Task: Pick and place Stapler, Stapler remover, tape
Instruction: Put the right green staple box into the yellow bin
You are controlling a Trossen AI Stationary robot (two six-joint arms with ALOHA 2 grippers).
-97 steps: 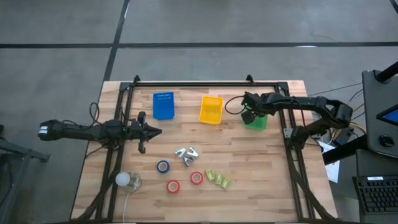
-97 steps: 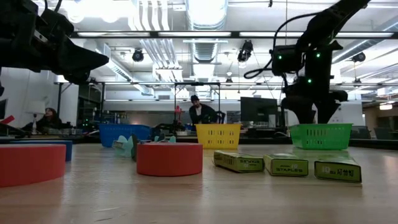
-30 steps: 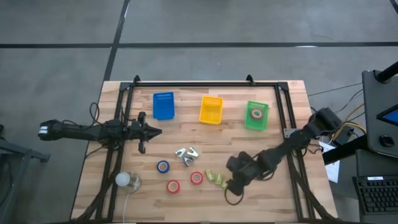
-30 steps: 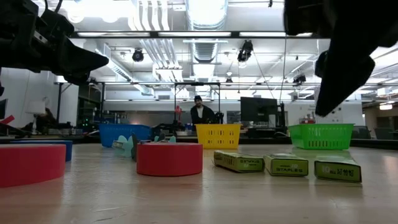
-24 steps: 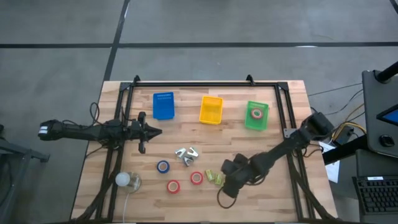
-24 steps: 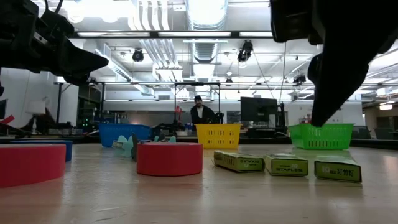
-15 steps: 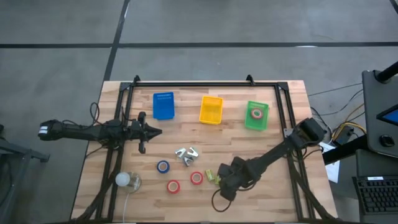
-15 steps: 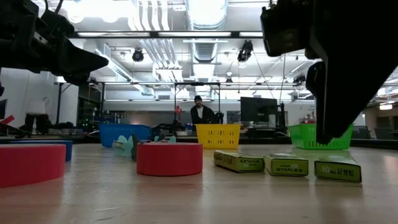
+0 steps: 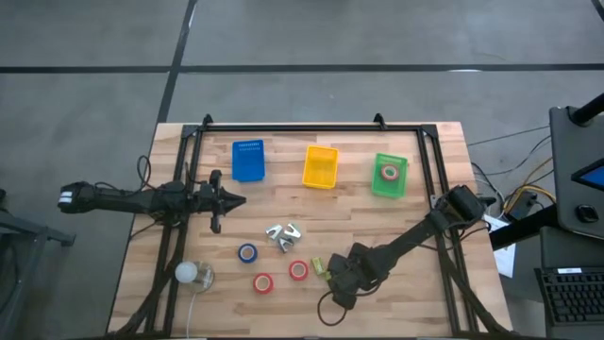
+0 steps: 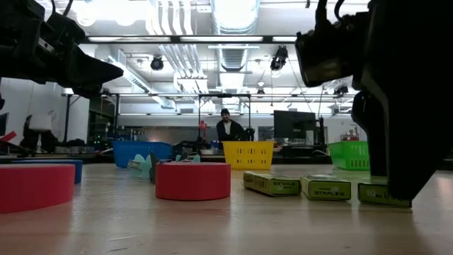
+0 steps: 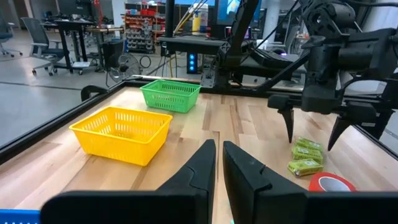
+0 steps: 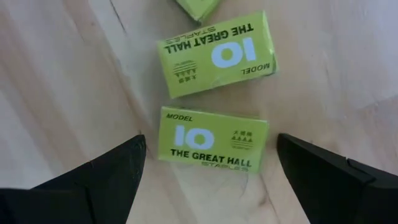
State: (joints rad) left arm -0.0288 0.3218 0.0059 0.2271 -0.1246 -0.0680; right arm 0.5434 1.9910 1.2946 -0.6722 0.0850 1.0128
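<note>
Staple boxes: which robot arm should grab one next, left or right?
Right. The right gripper hangs open just above the staple boxes, one box between its fingers. The left gripper waits far off near the blue bin, fingers nearly together.

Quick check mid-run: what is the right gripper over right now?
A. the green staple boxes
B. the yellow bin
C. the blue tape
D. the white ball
A: the right wrist view shows the open right gripper straddling a green staple box, with another just beyond it, and the high view puts that gripper over the boxes.
</note>
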